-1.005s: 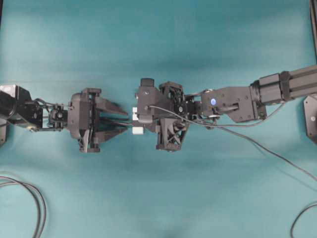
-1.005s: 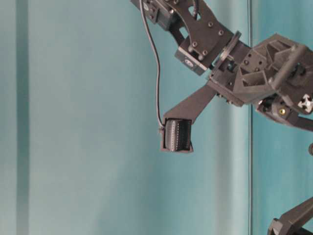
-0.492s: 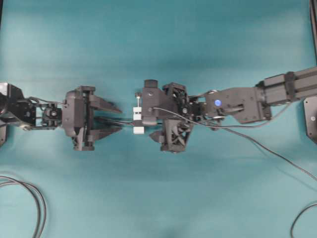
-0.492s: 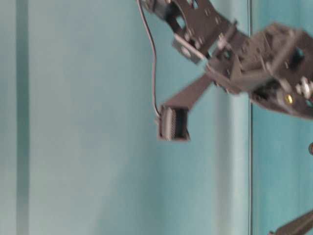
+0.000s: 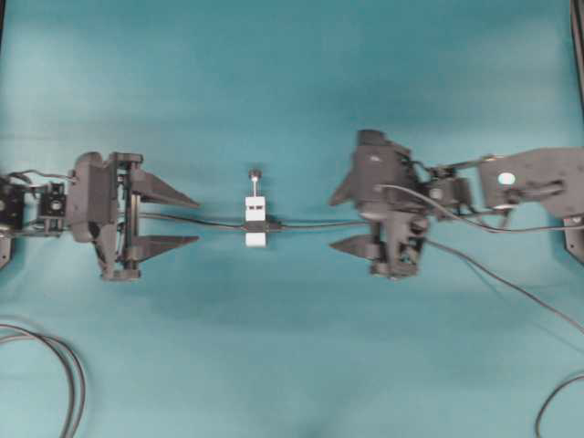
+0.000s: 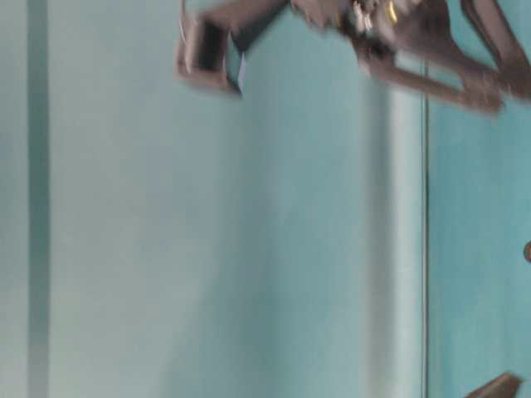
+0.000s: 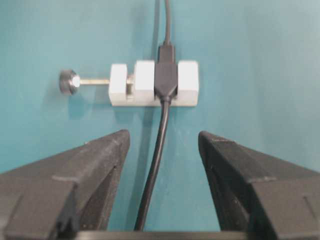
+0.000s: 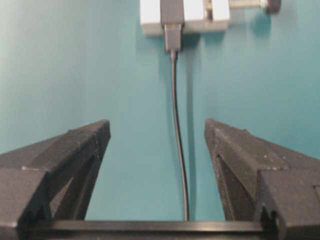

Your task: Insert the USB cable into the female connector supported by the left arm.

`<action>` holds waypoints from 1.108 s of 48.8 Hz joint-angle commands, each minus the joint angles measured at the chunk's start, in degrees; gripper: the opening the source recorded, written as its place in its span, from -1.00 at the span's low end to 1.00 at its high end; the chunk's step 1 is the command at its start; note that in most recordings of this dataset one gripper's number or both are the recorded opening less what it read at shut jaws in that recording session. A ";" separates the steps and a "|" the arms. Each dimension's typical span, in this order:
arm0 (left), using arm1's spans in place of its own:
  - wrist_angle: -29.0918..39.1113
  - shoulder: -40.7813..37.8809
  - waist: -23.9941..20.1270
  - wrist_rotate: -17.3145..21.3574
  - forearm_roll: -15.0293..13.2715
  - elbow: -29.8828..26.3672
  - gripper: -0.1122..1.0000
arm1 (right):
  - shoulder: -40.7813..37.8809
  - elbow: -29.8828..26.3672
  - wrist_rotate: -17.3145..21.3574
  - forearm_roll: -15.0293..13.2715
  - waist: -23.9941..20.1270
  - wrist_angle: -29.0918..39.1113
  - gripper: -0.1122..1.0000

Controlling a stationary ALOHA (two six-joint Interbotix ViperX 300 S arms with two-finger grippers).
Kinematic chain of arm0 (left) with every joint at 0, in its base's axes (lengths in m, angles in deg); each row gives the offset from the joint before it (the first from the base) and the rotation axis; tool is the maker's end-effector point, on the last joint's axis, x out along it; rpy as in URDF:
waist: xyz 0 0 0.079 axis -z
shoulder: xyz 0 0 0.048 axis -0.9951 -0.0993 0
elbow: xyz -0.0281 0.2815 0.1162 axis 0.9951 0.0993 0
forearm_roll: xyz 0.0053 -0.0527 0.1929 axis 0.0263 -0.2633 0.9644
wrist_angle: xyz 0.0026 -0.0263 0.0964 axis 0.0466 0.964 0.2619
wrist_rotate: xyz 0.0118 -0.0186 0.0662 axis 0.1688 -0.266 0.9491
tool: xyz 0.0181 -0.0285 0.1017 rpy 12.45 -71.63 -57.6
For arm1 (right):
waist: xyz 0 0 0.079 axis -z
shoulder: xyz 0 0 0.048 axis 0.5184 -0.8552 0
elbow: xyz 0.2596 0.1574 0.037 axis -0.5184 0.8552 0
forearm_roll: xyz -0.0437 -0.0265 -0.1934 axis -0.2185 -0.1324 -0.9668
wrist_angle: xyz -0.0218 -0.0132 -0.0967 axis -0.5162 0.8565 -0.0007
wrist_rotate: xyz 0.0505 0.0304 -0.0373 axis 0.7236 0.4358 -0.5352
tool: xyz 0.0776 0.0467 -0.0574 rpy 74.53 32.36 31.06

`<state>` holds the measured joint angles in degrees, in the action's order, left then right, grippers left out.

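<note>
I am looking down on a teal table with two black robot arms facing each other along one straight line. Between them, lying on the cloth, is the female connector [image 5: 255,222], a small white block with a black band and a thin pin ending in a black knob.

The left gripper [image 5: 178,219] has its two wedge fingers spread wide and grips nothing. The connector sits straight ahead of its fingertips, apart from them, not touching. In the left wrist view the white block [image 7: 153,83] lies crosswise just beyond the fingers, and its black cable tail [image 7: 154,165] runs back between them toward the wrist.

The right gripper [image 5: 349,219] is also spread wide and empty. It is farther from the connector than the left one is. From its wrist view the USB cable [image 8: 179,145] runs straight ahead, between the fingers, and its dark plug [image 8: 172,33] meets the edge of the white block.

So the long axis of both cables lies along the line joining the two grippers, with the block's own length across it. I judge the plug seated and both tools let go; the left arm is the nearer one should the joint need a check.

The table-level view shows only a blurred dark arm near the top edge and a dark tip in the bottom right corner.
</note>
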<state>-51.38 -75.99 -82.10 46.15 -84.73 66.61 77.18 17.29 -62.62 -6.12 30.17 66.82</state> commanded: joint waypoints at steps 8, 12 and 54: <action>7.65 15.03 0.18 -0.70 -0.09 1.76 0.50 | 12.83 5.36 -0.26 -0.18 0.44 -1.93 0.59; 8.88 20.13 0.18 -0.70 -0.09 3.34 0.50 | 17.14 8.00 -0.35 -0.18 0.62 -3.34 0.59; 24.87 61.44 0.09 1.23 1.14 8.09 0.51 | 59.24 26.81 -2.20 -3.78 0.79 -1.85 0.59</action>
<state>-25.36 -14.03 -81.93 46.59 -83.85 75.92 135.98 44.45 -64.90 -9.64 30.78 65.41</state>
